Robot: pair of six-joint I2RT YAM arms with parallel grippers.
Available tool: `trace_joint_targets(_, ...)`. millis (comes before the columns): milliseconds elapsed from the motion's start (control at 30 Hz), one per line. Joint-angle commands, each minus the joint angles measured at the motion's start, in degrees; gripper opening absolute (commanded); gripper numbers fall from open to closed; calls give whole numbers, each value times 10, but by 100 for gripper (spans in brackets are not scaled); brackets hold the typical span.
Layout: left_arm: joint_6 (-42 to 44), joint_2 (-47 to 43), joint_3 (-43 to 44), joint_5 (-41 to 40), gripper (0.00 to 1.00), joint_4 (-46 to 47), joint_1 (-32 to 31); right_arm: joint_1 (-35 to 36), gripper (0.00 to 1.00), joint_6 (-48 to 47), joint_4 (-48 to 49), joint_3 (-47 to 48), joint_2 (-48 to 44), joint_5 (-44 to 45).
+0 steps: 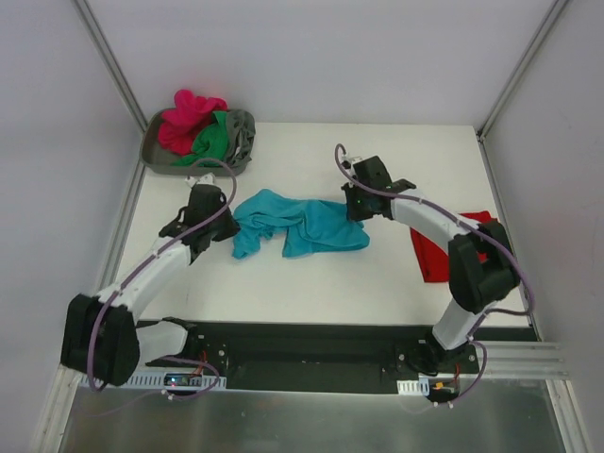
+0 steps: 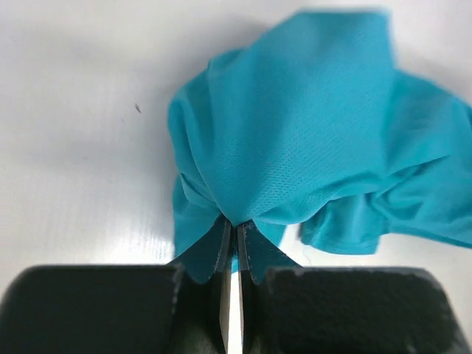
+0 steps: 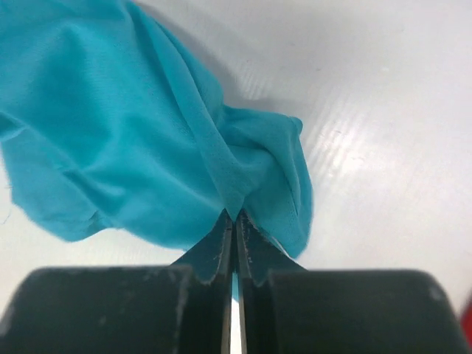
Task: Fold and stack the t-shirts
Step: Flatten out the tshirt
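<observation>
A teal t-shirt (image 1: pixel 297 225) lies crumpled in the middle of the white table. My left gripper (image 1: pixel 219 219) is shut on its left edge; the cloth (image 2: pixel 310 140) bunches up from between the closed jaws (image 2: pixel 234 223). My right gripper (image 1: pixel 353 209) is shut on its right edge, with cloth (image 3: pixel 125 140) pinched at the fingertips (image 3: pixel 234 215). A red t-shirt (image 1: pixel 436 250) lies flat at the right, partly under my right arm. Magenta-pink (image 1: pixel 187 118), green (image 1: pixel 215 138) and grey (image 1: pixel 243 132) shirts are piled in the tray.
A grey plastic tray (image 1: pixel 157 160) sits at the back left corner. White walls with metal frame posts enclose the table. A black base rail (image 1: pixel 302 354) runs along the near edge.
</observation>
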Motion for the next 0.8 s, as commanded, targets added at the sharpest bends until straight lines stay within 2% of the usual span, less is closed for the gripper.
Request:
trace_joint_targets(0, 10, -138, -12, -112, 0, 8, -5, 1, 1, -4, -2, -26, -138, 80)
trace_joint_targets(133, 21, -268, -2, -163, 0, 7, -5, 2, 1, -12, -23, -49, -273, 81)
trace_joint_targets(333, 44, -415, 44, -127, 0, 9, -5, 3, 1, -15, -55, -56, -489, 24)
trace_joint_targets(433, 53, -477, 69, -79, 0, 20, -5, 2, 1, -3, -60, -51, -569, -9)
trace_joint_targets(567, 58, -523, 97, 35, 0, 60, -5, 2, 1, 21, -75, -18, -638, -74)
trace_joint_targets(667, 55, -532, 106, 132, 0, 95, -5, 2, 1, 36, -67, -10, -672, -91)
trace_joint_targets(767, 51, -526, 122, 163, 0, 95, -5, 2, 1, 36, -67, -1, -692, -83)
